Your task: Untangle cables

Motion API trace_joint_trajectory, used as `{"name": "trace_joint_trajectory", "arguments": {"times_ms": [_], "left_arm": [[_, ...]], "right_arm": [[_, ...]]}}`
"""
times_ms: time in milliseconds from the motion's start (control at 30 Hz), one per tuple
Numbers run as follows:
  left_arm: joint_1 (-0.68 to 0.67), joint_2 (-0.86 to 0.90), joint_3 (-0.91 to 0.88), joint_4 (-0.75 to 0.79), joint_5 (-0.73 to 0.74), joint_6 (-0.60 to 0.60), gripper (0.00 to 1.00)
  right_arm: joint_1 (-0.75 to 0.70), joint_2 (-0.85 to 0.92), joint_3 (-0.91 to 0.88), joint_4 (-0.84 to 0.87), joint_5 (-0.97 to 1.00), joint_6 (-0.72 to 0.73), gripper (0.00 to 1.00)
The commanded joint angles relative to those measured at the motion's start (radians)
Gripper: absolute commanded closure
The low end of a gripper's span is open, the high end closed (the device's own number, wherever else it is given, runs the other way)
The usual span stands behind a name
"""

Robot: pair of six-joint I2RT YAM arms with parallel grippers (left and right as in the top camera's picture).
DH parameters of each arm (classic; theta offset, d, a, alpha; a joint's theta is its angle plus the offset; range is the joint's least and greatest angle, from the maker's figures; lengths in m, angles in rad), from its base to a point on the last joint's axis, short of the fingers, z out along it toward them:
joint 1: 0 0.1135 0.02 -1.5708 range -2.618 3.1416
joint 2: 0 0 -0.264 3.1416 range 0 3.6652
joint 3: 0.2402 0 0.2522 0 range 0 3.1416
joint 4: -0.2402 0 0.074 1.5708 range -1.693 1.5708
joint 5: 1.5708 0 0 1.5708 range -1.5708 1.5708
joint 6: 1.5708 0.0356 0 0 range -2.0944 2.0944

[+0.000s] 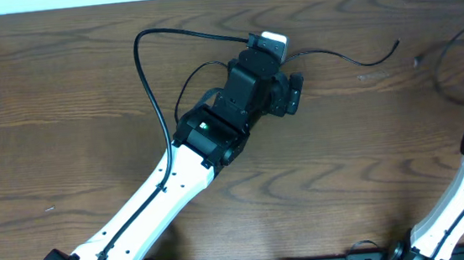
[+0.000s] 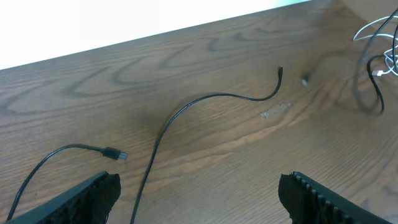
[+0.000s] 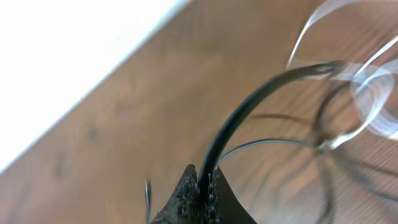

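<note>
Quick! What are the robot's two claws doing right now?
Left gripper: open, holding nothing.
Right gripper: shut on the thin black cable.

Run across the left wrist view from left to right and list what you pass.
Finger pad → black plug → black cable's free tip → small speck → tangle of white and black cables. The other finger is below the last three, so it is left out.

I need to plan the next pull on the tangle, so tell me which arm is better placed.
Right, probably. The right gripper is shut on a black cable, with white cable loops just beyond. The left gripper hangs open over a loose cable end, gripping nothing, away from the tangle.
</note>
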Motion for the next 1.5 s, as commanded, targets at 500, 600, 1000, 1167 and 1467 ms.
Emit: {"name": "trace_joint_trajectory", "arguments": {"times_ms": [500, 600, 1000, 1167, 1467], "left_arm": [[0.004, 0.011, 0.007, 0.004, -0.006, -0.006, 0.12], [0.004, 0.011, 0.007, 0.004, -0.006, -0.006, 0.12], [0.004, 0.011, 0.007, 0.005, -0.006, -0.005, 0.01], [0.004, 0.011, 0.007, 0.005, -0.041, 0.032, 0.00], [0.048, 0.010, 0.007, -0.015, -0.127, 0.015, 0.00]], "right_arm": [[-0.091, 0.089, -0.121, 0.046, 0.469, -0.004, 0.01], [-0.090, 0.077, -0.119, 0.035, 0.401, -0.021, 0.01], [-0.015, -0.073, -0.109, -0.026, 0.034, -0.239, 0.01], [0.035, -0.096, -0.109, -0.033, 0.025, -0.263, 0.01], [0.137, -0.093, -0.111, -0.072, -0.183, -0.302, 0.01]]}}
